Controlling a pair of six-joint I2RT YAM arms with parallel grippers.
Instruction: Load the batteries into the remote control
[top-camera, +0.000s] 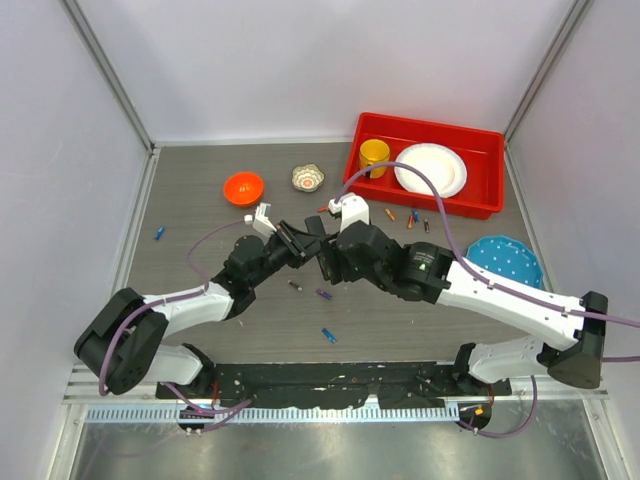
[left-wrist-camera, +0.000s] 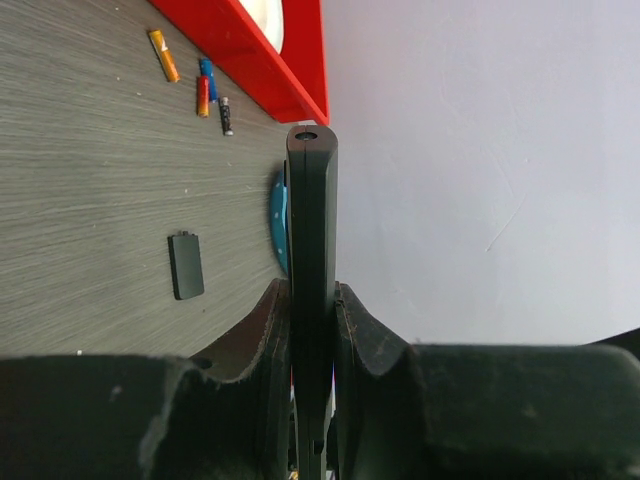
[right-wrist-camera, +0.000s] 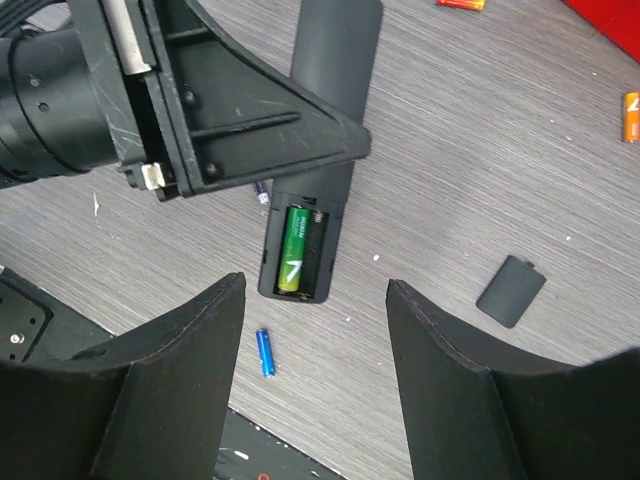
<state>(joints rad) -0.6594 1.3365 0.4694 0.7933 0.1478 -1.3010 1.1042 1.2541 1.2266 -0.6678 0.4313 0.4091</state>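
Note:
My left gripper (left-wrist-camera: 312, 300) is shut on the black remote control (left-wrist-camera: 312, 220) and holds it edge-on above the table. In the right wrist view the remote (right-wrist-camera: 335, 60) shows its open battery slot with one green battery (right-wrist-camera: 293, 250) in it; the bay beside it is bare. My right gripper (right-wrist-camera: 315, 282) is open and empty, hovering over the slot end. In the top view the two grippers meet at mid-table, left (top-camera: 298, 240) and right (top-camera: 335, 260). A blue battery (right-wrist-camera: 264, 352) lies on the table below the remote.
The slot's black cover (right-wrist-camera: 511, 290) lies flat on the table, also in the left wrist view (left-wrist-camera: 186, 265). Several loose batteries (left-wrist-camera: 205, 90) lie near the red tray (top-camera: 480, 205) holding a yellow cup and white plate. There are also an orange bowl (top-camera: 243, 187), a blue plate (top-camera: 505, 260) and more batteries (top-camera: 328, 335).

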